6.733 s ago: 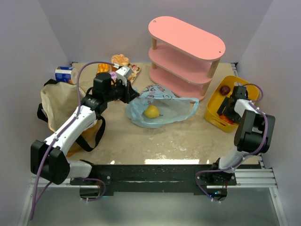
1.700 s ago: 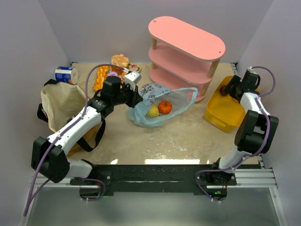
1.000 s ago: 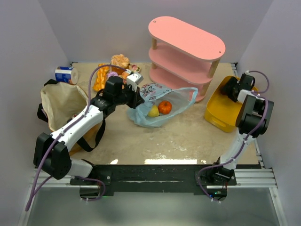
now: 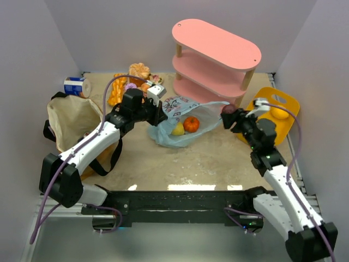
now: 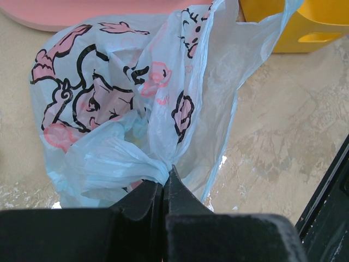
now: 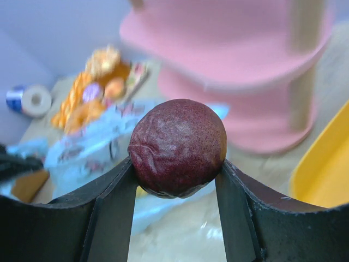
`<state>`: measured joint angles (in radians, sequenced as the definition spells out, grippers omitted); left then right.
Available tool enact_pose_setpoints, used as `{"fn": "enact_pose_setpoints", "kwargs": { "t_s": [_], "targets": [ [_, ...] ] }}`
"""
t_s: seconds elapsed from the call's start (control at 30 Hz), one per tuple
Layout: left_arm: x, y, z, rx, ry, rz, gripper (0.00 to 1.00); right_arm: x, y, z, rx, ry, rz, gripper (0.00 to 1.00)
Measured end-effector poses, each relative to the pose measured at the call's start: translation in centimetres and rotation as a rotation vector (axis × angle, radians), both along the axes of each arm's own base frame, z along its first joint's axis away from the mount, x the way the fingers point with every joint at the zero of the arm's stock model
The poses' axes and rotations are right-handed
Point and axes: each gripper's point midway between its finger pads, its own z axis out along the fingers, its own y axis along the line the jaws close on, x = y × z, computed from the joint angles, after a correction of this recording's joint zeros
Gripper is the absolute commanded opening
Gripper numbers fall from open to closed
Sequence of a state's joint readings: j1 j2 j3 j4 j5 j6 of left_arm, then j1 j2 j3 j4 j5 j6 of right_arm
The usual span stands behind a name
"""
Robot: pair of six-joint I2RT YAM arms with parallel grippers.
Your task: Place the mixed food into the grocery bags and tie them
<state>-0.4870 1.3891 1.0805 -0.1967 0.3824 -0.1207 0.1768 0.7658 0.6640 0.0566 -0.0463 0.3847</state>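
Light-blue plastic bag (image 4: 210,115) lies mid-worktop (image 4: 207,161) in front of the pink shelf (image 4: 215,54). Seen through its open mouth, it holds a yellow fruit (image 4: 177,129) and an orange fruit (image 4: 191,124) side by side, touching. Tan canvas tote (image 4: 68,117) sits at the left with its mouth open and black straps trailing over the worktop; inside is shadowed, contents can't be told. Yellow basket (image 4: 286,128) is at the right edge with one yellow-orange fruit (image 4: 279,113) in it. Left end effector (image 4: 158,115) is at the bag's left end, fingers fully closed, pinching a gathered bunch of the bag's plastic. Left wrist view shows the tips together on the bunched film (image 5: 139,164), with the printed side of the bag spreading away from them toward the shelf. Right end effector (image 4: 230,115) is clamped on a dark purple fruit (image 4: 228,109), jaws partly apart with the fruit filling the gap. Right wrist view shows the wrinkled round fruit (image 6: 177,144) squeezed between both fingers, off the worktop. This fruit sits just beside the bag's right end, between bag and basket, in front of the shelf's base. Can't tell if it touches the bag's loop handle. Behind the bag at the back left is a pile of baked goods (image 4: 131,82), and a blue-and-white can (image 4: 74,86) lies beyond the tote.
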Motion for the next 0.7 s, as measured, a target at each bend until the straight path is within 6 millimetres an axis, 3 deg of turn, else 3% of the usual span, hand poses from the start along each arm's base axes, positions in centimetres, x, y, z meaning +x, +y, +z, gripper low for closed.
{"fn": "enact_pose_setpoints", "kwargs": {
  "t_s": [0.17, 0.23, 0.37, 0.53, 0.6, 0.63, 0.7],
  "targets": [
    [-0.4, -0.5, 0.1, -0.006, 0.003, -0.017, 0.00, -1.5, 7.8, -9.4, -0.006, 0.276, 0.202, 0.24],
    [-0.5, -0.6, 0.1, -0.006, 0.003, -0.023, 0.00, -2.1, 10.1, -11.9, -0.030, 0.353, 0.256, 0.24],
    [-0.6, -0.8, 0.0, -0.005, 0.003, -0.025, 0.00, -2.1, 12.6, -14.1, -0.041, 0.407, 0.297, 0.26],
    [-0.7, -0.8, 0.0, -0.005, 0.002, -0.028, 0.00, 0.8, 14.9, -14.6, -0.038, 0.423, 0.288, 0.35],
    [-0.7, -0.9, 0.0, -0.004, 0.002, -0.029, 0.00, 2.8, 16.1, -14.4, -0.034, 0.415, 0.280, 0.45],
    [-0.7, -0.9, 0.0, -0.004, 0.002, -0.029, 0.00, 3.7, 16.7, -14.4, -0.031, 0.410, 0.279, 0.61],
    [-0.7, -0.9, 0.0, -0.004, 0.002, -0.029, 0.00, 5.0, 17.7, -14.5, -0.032, 0.408, 0.279, 0.75]
  ]
}}
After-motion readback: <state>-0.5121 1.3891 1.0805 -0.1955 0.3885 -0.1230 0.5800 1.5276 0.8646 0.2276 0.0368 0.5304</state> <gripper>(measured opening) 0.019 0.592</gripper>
